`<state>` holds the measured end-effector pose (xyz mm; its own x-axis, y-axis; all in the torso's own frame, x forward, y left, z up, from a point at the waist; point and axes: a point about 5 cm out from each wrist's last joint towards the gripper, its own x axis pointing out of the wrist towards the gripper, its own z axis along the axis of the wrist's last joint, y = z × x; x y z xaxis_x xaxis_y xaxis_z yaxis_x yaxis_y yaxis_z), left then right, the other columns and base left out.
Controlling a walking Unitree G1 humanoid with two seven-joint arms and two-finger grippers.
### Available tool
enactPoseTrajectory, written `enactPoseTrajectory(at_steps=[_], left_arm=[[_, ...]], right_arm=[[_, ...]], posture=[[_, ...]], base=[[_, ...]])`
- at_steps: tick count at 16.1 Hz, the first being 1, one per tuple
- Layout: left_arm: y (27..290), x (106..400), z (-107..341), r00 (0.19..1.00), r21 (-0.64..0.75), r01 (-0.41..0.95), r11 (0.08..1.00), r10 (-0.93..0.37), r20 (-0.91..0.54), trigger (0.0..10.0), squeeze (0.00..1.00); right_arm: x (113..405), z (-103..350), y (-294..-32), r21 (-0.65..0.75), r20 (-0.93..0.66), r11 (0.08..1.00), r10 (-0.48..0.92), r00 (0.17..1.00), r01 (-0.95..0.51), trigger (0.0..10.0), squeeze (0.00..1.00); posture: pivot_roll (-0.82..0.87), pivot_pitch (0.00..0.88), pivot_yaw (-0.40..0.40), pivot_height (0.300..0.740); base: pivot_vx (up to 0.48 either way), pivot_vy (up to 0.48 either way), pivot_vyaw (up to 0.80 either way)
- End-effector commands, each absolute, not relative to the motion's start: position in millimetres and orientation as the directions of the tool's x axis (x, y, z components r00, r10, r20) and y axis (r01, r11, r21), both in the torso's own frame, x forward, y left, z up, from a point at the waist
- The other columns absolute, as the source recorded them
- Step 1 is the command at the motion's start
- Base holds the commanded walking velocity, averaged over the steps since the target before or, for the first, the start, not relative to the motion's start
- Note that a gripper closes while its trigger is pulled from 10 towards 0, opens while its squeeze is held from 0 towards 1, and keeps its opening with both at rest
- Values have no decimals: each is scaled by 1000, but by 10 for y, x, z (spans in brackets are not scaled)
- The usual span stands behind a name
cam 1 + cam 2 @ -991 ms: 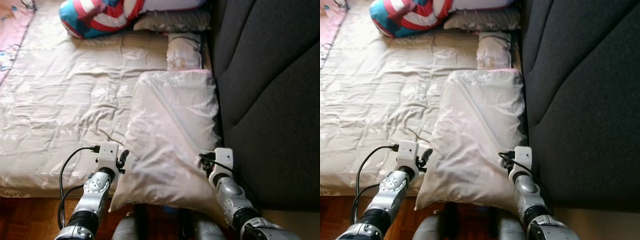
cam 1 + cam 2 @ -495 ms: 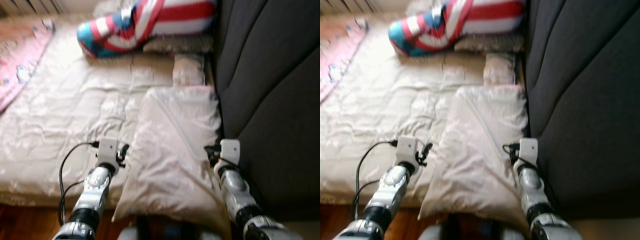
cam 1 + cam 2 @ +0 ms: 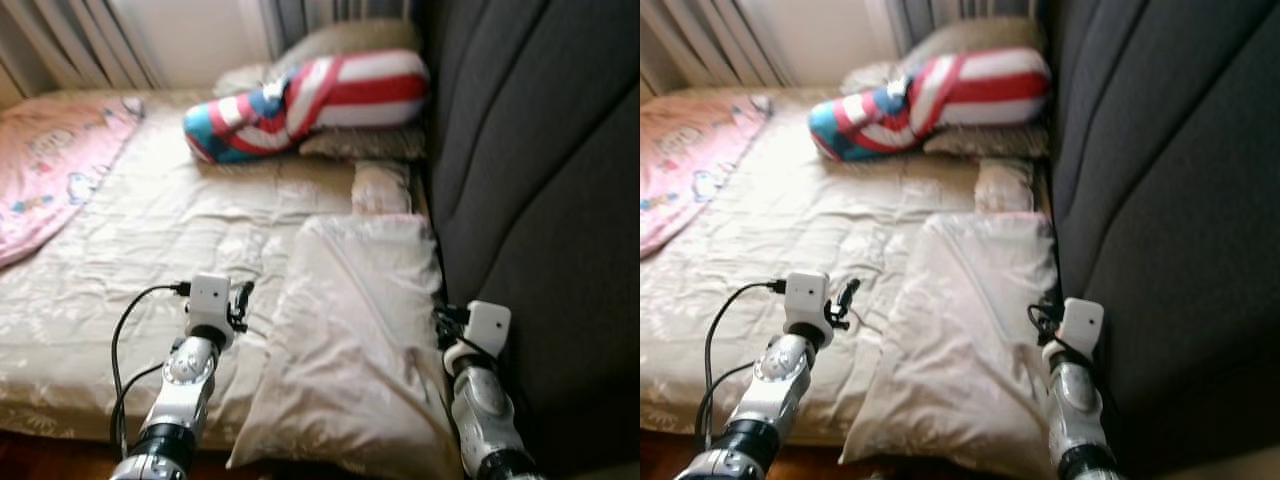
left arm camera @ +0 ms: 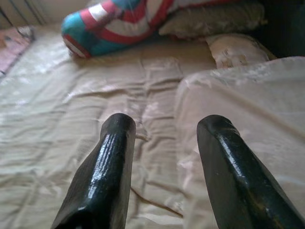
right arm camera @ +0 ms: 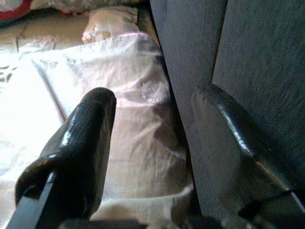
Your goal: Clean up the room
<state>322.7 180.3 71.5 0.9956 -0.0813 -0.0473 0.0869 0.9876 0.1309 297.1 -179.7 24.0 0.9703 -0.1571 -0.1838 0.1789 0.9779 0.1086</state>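
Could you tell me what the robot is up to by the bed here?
The robot stands at the edge of the bed, both arms reaching over it on either side of a large beige pillow. The left gripper and right gripper are both open, holding nothing. A striped bolster lies farther back, beside the dark headboard.

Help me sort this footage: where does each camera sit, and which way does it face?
Eye views: on the head, looking forward and down at the bed; both silver arms show.
Left wrist view: along the open left gripper, toward the striped cushion.
Right wrist view: along the open right gripper, between pillow and dark headboard.
Shared: the beige pillow appears in all views.
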Motion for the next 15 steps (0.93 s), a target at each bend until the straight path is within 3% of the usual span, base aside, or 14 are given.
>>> enactPoseTrajectory(at_steps=[1,6,15], left_arm=[[1857,3224,775,997,170,73,983,-71,-13,10000,0],[1662,3179,646,997,77,70,995,-66,-51,10000,0],[1728,3103,569,997,84,32,996,-25,-76,10000,0]], right_arm=[[2965,250,-1789,99,-175,982,-145,974,164,10000,0],[3004,297,-1824,103,-165,982,-138,977,156,10000,0],[2945,213,-1740,108,-206,987,-98,974,122,10000,0]], posture=[[-79,6,37,740],[-95,0,30,740],[-84,0,19,740]], base=[[0,0,0],[0,0,0],[0,57,0]])
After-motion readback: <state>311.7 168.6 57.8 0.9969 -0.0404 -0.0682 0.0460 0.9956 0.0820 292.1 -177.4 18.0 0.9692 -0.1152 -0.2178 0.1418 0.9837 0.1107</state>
